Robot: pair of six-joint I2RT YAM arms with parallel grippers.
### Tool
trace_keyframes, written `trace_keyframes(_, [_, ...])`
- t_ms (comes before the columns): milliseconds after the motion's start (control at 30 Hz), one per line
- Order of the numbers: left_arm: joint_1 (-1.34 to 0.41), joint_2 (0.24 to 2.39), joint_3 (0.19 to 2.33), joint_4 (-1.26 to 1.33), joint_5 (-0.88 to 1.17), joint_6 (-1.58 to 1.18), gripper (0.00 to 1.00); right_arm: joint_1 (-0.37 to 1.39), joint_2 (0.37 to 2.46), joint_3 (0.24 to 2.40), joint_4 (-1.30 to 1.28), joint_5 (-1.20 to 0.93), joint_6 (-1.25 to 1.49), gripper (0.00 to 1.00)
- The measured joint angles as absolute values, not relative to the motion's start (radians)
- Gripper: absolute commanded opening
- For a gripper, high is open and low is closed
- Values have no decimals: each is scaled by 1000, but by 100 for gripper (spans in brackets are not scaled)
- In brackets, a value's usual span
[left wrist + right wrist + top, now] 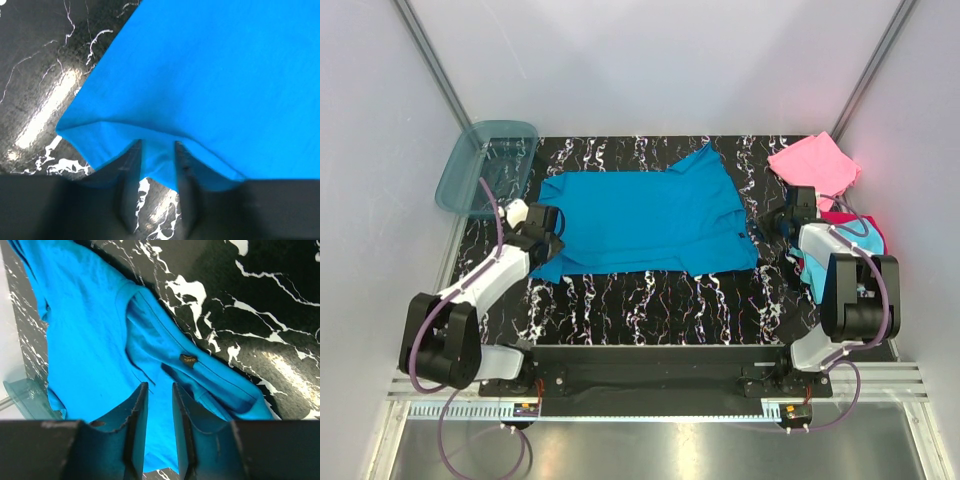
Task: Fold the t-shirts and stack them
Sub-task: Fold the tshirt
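Note:
A large teal-blue t-shirt [650,220] lies spread flat across the middle of the black marbled table [650,300]. My left gripper [552,240] sits at its near-left corner. In the left wrist view the jaws [157,150] stand apart, with the shirt's corner [155,160] lying loose between them. My right gripper [782,222] is at the shirt's right edge, and its jaws [160,390] are apart over the cloth [85,330] near the collar label [188,360]. A folded pink t-shirt [813,162] lies at the back right. A magenta-red one [865,225] and a cyan one [807,268] show beside the right arm.
A translucent blue plastic tub [485,165] stands at the back left corner, partly off the table; its rim also shows in the right wrist view [25,395]. White walls close in the left, back and right sides.

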State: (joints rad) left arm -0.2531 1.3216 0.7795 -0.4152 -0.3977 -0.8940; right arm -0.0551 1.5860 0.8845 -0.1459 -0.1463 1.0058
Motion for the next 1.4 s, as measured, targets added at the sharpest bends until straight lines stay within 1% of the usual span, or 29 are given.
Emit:
trace_keyframes(100, [-253,1328,788,-416,-404,-892,48,-55,1570,889,-143,-138,1000,34])
trace_keyframes(200, [-253,1322,793,-416,-405,-892,49,-55,1503,888,-145,-129,998,34])
trace_keyframes(300, [-253,1288,793,-424,-403,-889,49,-55,1374,887,-138,-126,996,34])
trace_keyframes(400, [-255,1222,791,-429,-393,-889,49,-52,1243,881,-110,-139,995,34])
trace_keyframes(500, [-279,1124,762,-424,-387,-899,49,-41,1157,842,-77,-151,995,34])
trace_keyframes(600, [-337,1048,698,-421,-385,-925,49,-27,1131,769,-72,-159,988,34])
trace_keyframes(700, [-385,1022,617,-426,-382,-954,49,-24,1130,691,-83,-160,978,34])
trace_keyframes(900, [-405,999,484,-445,-382,-1000,49,-24,1076,619,-130,-159,951,33])
trace_keyframes(1133, [-406,983,469,-452,-406,-1002,49,-24,991,609,-128,-160,930,32])
trace_keyframes(1400, [-407,1095,478,-410,-423,-990,49,-24,913,582,-171,-159,912,31])
